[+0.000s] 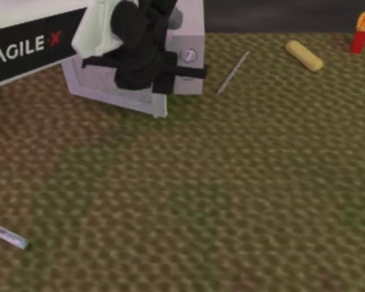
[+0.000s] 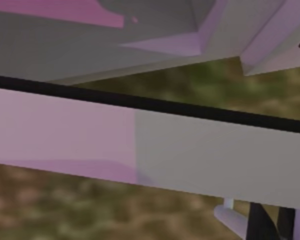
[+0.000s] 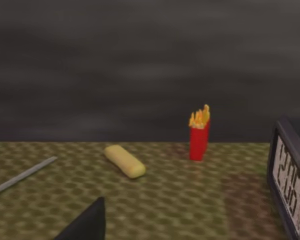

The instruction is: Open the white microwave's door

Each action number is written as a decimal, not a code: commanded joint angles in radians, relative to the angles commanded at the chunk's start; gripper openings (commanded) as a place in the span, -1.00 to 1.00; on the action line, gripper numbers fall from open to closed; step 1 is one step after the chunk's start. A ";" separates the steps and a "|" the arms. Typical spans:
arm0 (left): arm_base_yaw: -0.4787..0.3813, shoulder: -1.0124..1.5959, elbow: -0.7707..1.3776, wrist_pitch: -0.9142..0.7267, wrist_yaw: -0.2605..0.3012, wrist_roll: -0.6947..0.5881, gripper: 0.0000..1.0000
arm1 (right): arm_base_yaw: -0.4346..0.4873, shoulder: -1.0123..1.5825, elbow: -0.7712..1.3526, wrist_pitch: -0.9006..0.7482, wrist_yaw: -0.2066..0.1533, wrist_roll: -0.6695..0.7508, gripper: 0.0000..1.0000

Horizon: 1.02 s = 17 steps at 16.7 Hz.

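Top view is showing our left gripper sitting over the front of the white microwave at the table's far left; we cannot tell how its fingers are standing, since the wrist is covering them. The door is angling out slightly from the front (the knob panel is lying just right of it). Our right gripper is facing the yellow bar and red fries carton.

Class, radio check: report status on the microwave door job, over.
Left gripper at the white microwave front, on the door. Door swung slightly ajar. Right arm out of the top view, parked. Nothing blocking the door's swing.
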 joint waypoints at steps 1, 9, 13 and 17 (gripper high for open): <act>0.000 0.000 0.000 0.000 0.000 0.000 -1.00 | 0.000 0.000 0.000 0.000 0.000 0.000 1.00; 0.000 0.000 0.000 0.000 0.000 0.000 -1.00 | 0.000 0.000 0.000 0.000 0.000 0.000 1.00; -0.007 0.004 -0.003 0.000 0.005 -0.004 -1.00 | 0.000 0.000 0.000 0.000 0.000 0.000 1.00; 0.005 -0.030 -0.046 0.020 0.027 0.040 -1.00 | 0.000 0.000 0.000 0.000 0.000 0.000 1.00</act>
